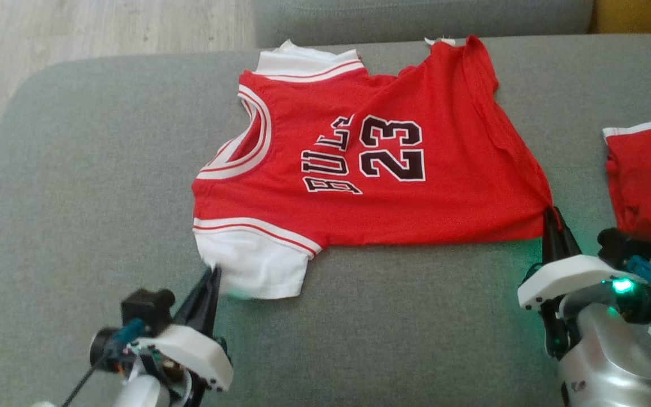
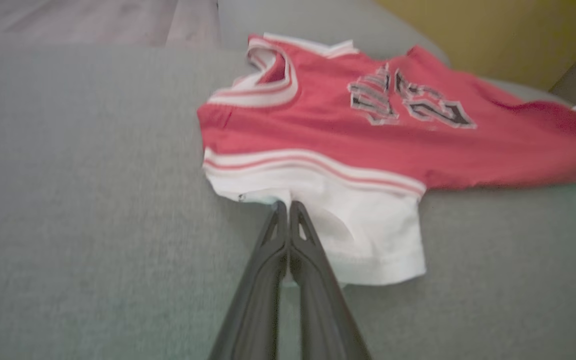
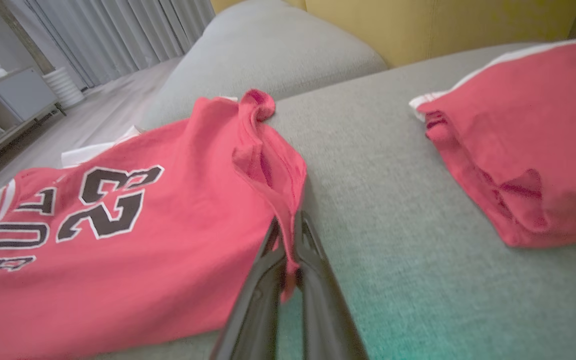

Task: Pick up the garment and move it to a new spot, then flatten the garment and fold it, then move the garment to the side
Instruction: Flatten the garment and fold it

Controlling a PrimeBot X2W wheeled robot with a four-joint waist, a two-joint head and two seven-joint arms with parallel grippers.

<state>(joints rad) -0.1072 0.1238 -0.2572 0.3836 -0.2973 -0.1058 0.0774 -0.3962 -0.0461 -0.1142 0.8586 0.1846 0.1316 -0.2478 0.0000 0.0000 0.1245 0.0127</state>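
Red jersey [image 1: 370,169] lies spread on the grey sofa [image 1: 77,169], number 23 face up, collar end toward the robot's left and hem toward its right. The left gripper [image 1: 212,274] comes up from the lower left, fingers slanting slightly right, low over the cushion. Its jaws are pressed together at the edge of the white sleeve [image 1: 257,265], and the left wrist view shows the gripper [image 2: 288,206] biting right into that sleeve edge, a sliver of white cloth between the fingers. Over on the right, the pale forearm [image 1: 602,350] rises from the corner, a green light glowing at the wrist. The right gripper [image 1: 551,213] points up at the jersey's near hem corner, jaws pinched on it. The right wrist view confirms it: red cloth is caught between the fingers [image 3: 313,250], the hem pulled into a ridge. A second garment [image 1: 647,175], also red, sits apart, further right.
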